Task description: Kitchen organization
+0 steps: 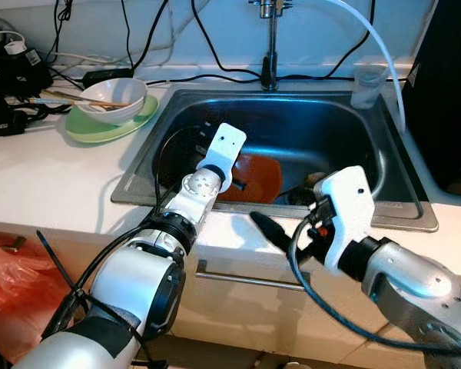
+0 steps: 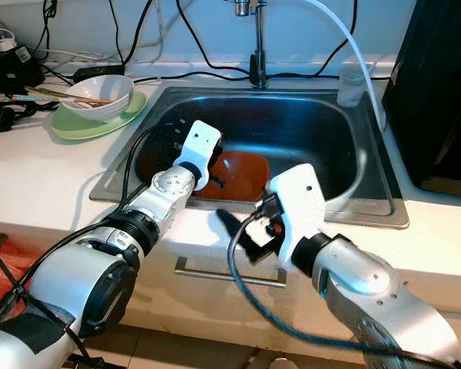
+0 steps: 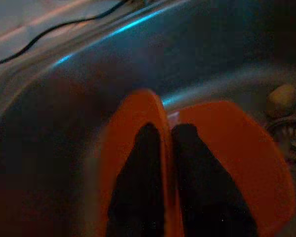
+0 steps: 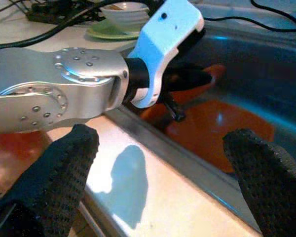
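In the steel sink my left gripper is shut on the rim of an orange plate, one black finger on each side of its edge. The plate stands tilted on its edge. A second orange plate lies flat on the sink floor right beside it, and both read as one orange patch from the head. My right gripper hovers open over the counter's front edge, just outside the sink, its fingers wide apart with nothing between them.
A white bowl with chopsticks sits on a green plate on the counter to the left. Behind the sink are a faucet, a white hose and a clear cup. A black appliance stands at right. The drain lies beyond the plates.
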Robot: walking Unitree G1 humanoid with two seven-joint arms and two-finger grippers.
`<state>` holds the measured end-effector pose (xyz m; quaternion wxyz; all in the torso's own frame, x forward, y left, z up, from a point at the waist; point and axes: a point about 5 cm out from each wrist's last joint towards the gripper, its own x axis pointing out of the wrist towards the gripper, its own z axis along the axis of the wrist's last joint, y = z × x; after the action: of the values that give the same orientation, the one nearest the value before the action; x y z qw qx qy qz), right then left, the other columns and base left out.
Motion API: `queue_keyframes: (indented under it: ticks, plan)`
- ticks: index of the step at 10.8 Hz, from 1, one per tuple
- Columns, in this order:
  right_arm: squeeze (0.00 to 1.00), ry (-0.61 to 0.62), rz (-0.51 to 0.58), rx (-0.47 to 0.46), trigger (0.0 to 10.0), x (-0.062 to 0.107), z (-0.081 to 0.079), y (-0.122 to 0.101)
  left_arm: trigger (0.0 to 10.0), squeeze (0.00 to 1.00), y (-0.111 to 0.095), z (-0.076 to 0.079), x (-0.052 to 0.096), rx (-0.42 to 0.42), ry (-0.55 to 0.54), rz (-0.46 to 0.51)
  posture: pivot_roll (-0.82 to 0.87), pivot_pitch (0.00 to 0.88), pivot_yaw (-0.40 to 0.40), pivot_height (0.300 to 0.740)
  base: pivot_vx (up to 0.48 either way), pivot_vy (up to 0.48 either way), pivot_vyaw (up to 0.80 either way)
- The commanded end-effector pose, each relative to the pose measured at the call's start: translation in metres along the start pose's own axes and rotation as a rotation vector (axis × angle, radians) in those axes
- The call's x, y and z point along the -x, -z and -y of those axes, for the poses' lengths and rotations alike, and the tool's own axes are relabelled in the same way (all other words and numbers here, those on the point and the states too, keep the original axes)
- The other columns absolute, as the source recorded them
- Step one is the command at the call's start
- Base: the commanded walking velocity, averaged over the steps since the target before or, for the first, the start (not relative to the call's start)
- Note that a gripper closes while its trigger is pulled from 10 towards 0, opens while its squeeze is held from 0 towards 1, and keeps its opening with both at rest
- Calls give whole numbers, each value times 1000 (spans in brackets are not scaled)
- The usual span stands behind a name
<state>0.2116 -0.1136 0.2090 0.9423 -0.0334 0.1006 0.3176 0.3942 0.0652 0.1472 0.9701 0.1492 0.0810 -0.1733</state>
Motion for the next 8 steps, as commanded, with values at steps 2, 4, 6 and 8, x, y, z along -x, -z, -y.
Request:
queue_keyframes:
  ticks: [2,4,6,8]
  plan:
    - [0,-39,-23,-4,10000,2,-6,3,10000,1000,12,-11,3,28,-38,-54,-330,0,84,740,0,0,0]
    - [0,-40,-27,-6,10000,2,-6,3,10000,1000,13,-12,3,30,-39,-58,-329,0,86,740,0,0,0]
    - [0,-39,-30,-4,10000,1,-4,3,10000,1000,13,-13,3,54,-33,-60,-323,0,86,740,0,0,0]
    - [0,-41,-29,7,10000,-2,0,2,10000,1000,10,-12,2,100,-28,-53,-314,0,89,740,0,0,0]
